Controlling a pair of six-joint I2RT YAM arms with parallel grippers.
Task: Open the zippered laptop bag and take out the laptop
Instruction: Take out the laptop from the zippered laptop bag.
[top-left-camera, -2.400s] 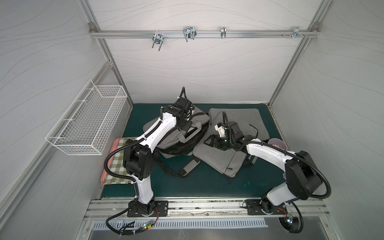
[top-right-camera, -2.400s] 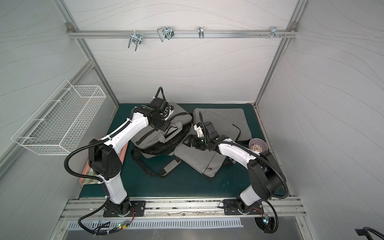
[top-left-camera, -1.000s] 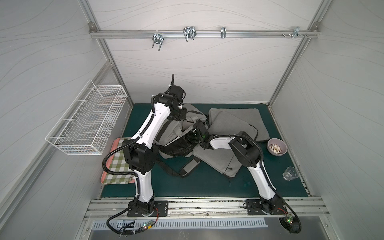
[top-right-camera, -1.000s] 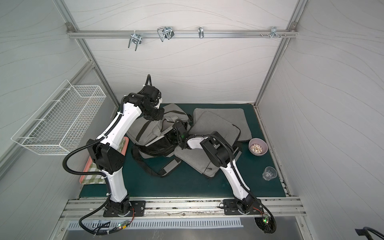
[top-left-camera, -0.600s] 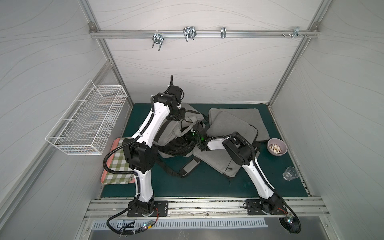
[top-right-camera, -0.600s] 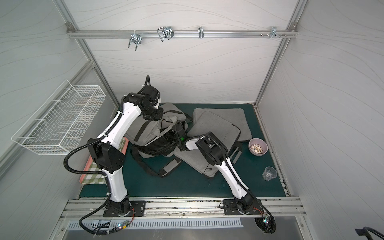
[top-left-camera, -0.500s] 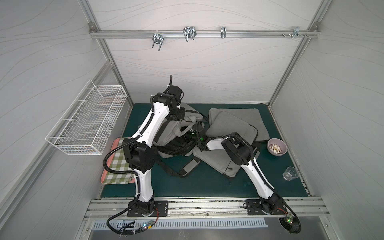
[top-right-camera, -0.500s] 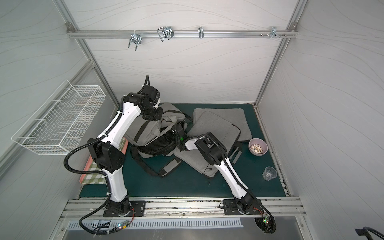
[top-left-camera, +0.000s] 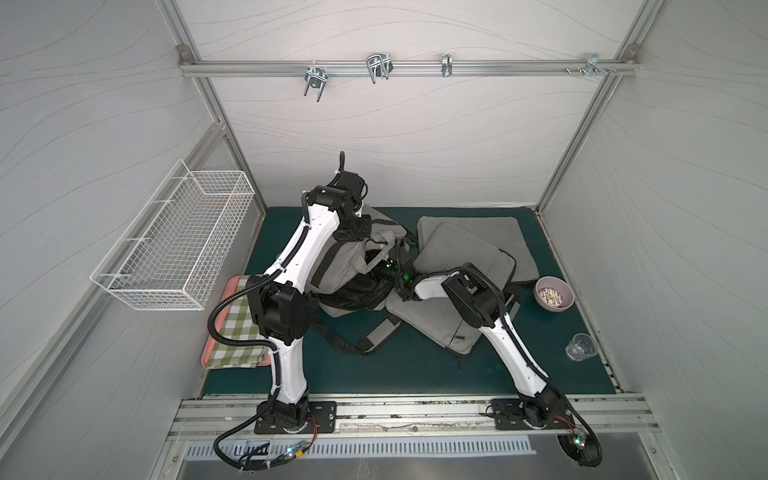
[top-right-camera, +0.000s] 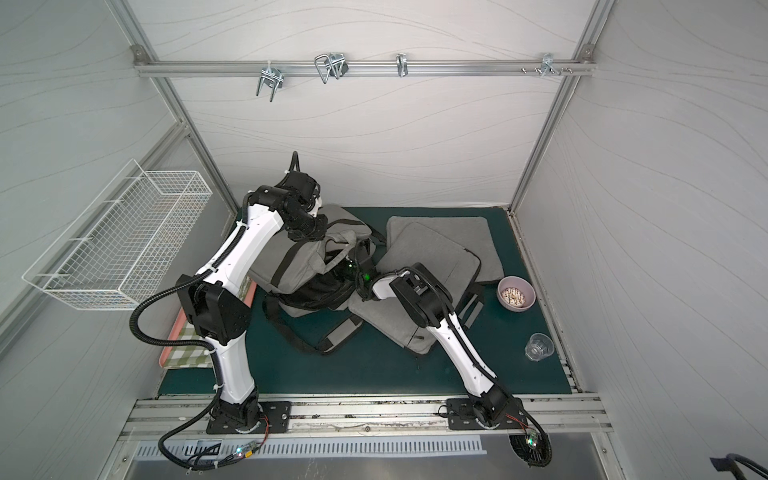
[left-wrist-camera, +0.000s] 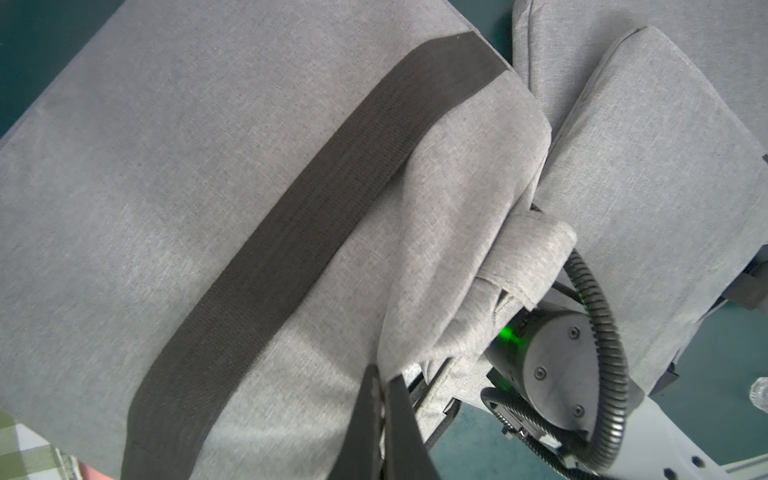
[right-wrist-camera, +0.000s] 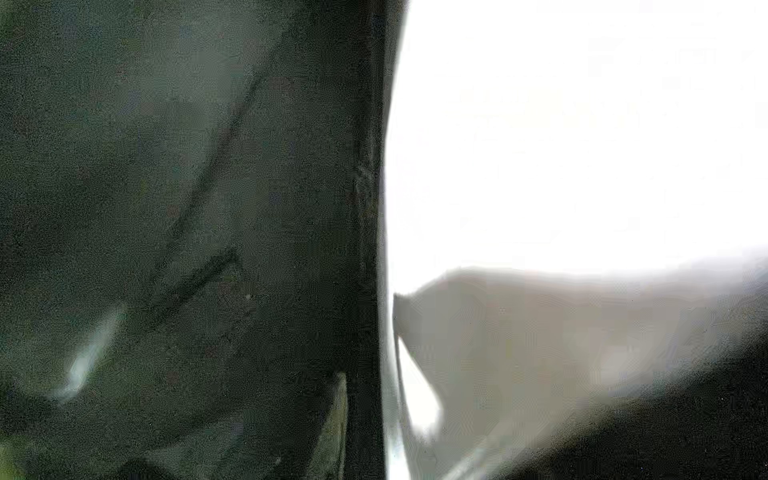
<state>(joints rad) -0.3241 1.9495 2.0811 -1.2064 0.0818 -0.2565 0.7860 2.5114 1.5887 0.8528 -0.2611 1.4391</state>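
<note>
The left hand (left-wrist-camera: 380, 376) is pinched shut on a grey fabric edge of the laptop bag (top-left-camera: 338, 266), holding its upper panel raised. The right hand (top-left-camera: 383, 266) reaches into the dark gap beneath, its fingers hidden, so how far it is open cannot be told. The bag is grey woven cloth crossed by a broad black strap (left-wrist-camera: 307, 224), with black lining; its shoulder strap (top-left-camera: 374, 336) trails forward over the green desk (top-left-camera: 415, 370); it sits toward the back of the desk, just beside a grey sleeve (top-left-camera: 457, 257) on its right.
</note>
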